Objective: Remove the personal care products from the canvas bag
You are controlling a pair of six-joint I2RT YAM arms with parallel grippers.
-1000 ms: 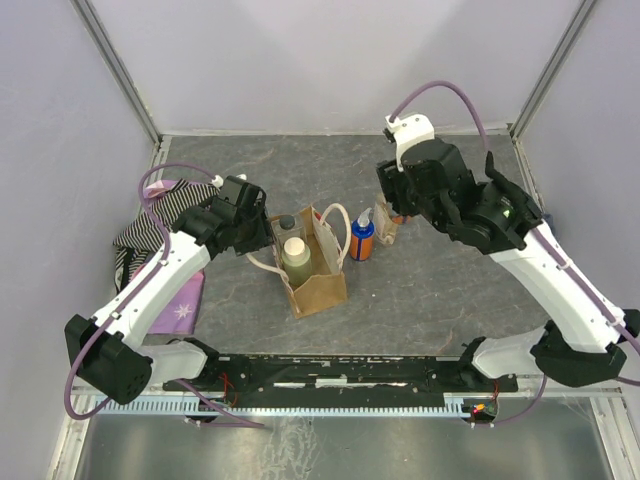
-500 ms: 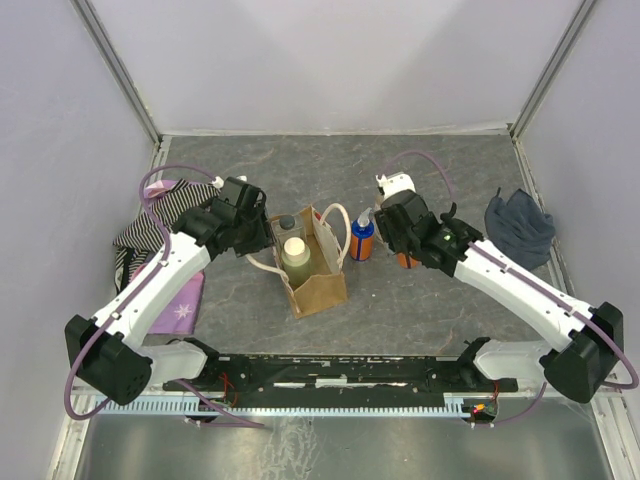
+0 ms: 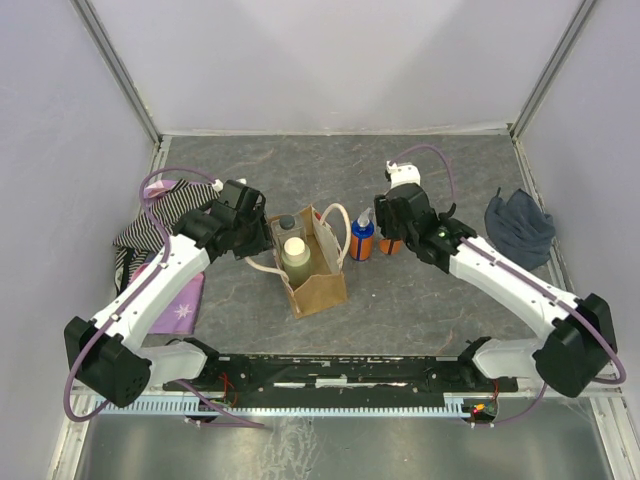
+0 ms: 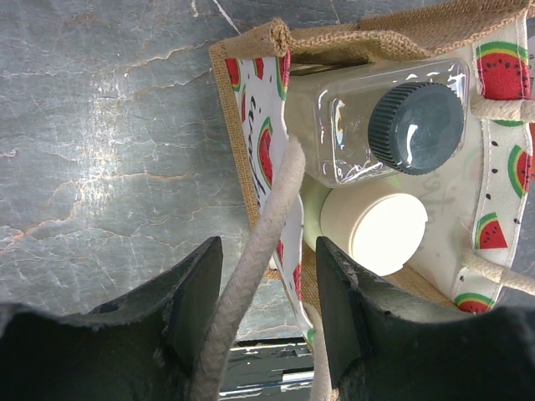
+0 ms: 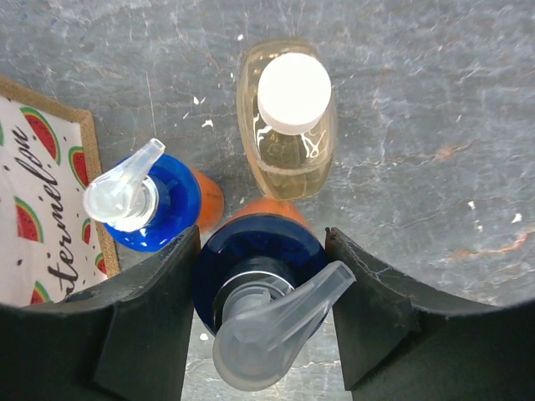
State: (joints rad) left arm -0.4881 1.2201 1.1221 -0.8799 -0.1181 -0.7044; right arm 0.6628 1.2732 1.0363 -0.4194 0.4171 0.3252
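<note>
The canvas bag [image 3: 318, 272] stands mid-table with a watermelon-print panel [image 5: 42, 209]. Inside it are the clear square bottle with a dark cap [image 4: 393, 125] and the cream bottle [image 4: 374, 230]. My left gripper [image 4: 267, 251] is open at the bag's left side [image 3: 260, 236], with the cream rope handle [image 4: 255, 251] running between its fingers. My right gripper [image 5: 261, 242] is shut on an orange-and-blue bottle [image 5: 259, 280], low by the table right of the bag [image 3: 392, 240]. The other orange-and-blue bottle [image 5: 159, 205] and the amber bottle [image 5: 288, 125] stand on the table beside it.
Striped and purple clothes [image 3: 150, 228] lie at the left edge behind my left arm. A blue-grey cloth [image 3: 520, 228] lies at the right wall. Walls close in the table on three sides.
My right arm has come down from a raised pose to table height, bringing its orange-and-blue bottle beside the two bottles on the table. The left arm has not moved.
</note>
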